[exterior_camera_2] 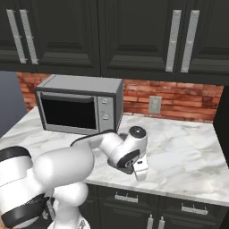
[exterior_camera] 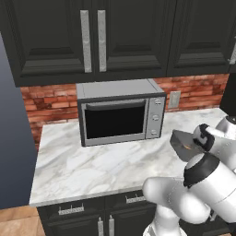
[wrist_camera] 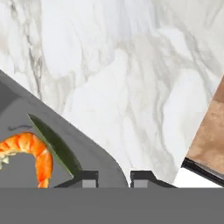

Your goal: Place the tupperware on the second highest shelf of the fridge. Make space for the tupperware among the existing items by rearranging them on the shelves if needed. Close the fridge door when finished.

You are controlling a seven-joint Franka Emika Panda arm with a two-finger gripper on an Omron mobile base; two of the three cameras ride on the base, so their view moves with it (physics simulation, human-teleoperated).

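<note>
Item: tupperware (wrist_camera: 26,144), shallow dark grey container holding an orange shrimp (wrist_camera: 30,151) and a green leaf piece (wrist_camera: 54,144). Location: marble worktop (exterior_camera: 92,161), near its front edge, right of the microwave (exterior_camera: 120,111).

Tool (wrist_camera: 114,178): clenched on the tupperware's rim at a rounded corner.

Handling, judged: light, stiff, smooth-walled; a corner grip may let it tilt, so carry level.

Clearance: bare worktop around; upper cabinets (exterior_camera_2: 134,36) overhead limit lift.
</note>
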